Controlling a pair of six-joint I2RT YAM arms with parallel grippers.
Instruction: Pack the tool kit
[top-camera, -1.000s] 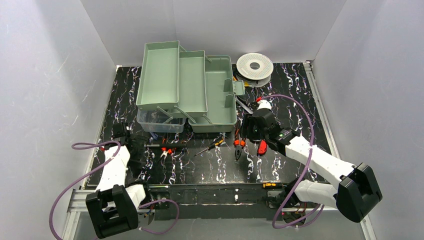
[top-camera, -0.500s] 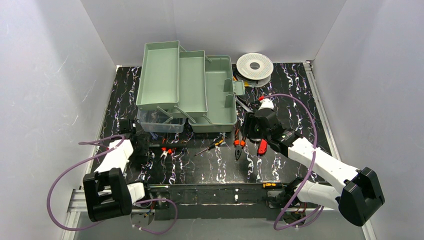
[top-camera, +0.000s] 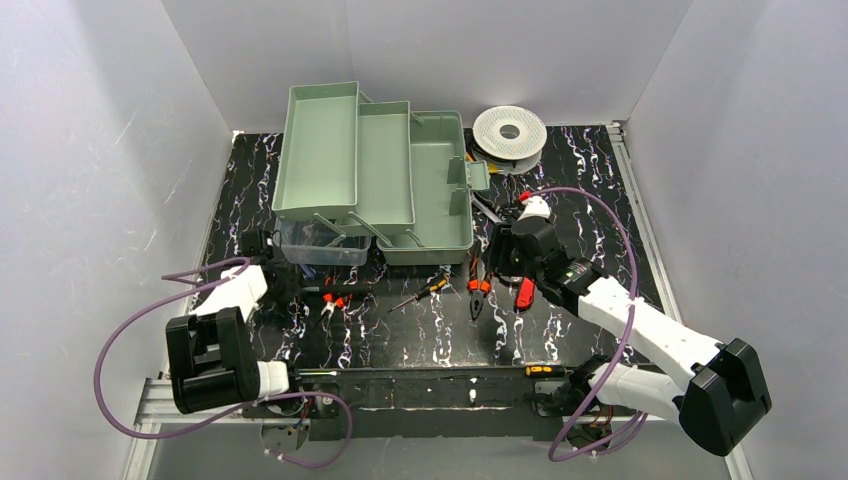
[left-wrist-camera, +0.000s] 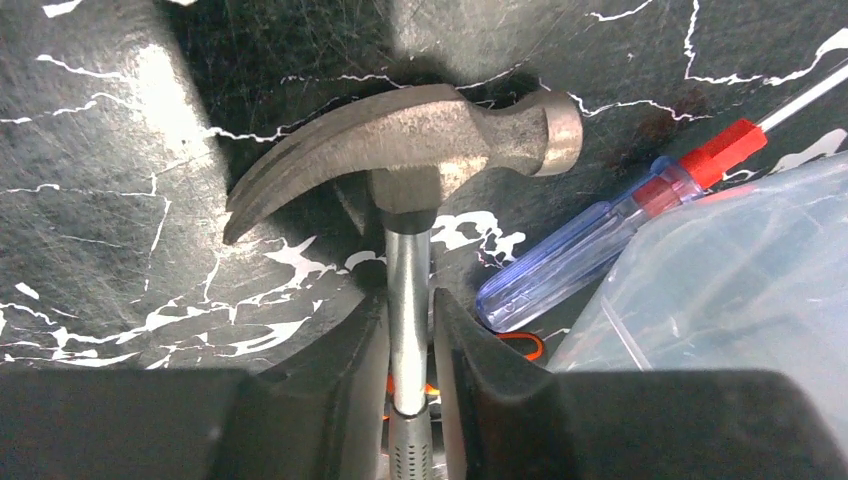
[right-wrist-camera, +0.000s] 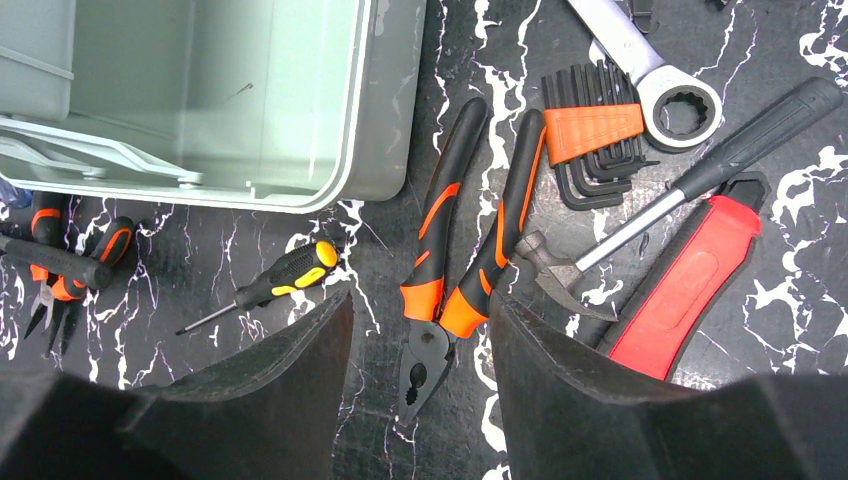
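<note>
on the black marbled desk (top-camera: 590, 155) my left jaws grip the hammer (left-wrist-camera: 410, 140) by its shaft; my right jaws hang part open over the orange pliers (right-wrist-camera: 425, 295).

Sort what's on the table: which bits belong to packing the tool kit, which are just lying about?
Job in hand:
- toolbox, open
- hammer, clamped in the left gripper
- orange-handled pliers
- red knife
- yellow-black screwdriver
- blue-handled screwdriver
- hex keys
- wrench

Lying about:
- white perforated spool, back right of the table
</note>
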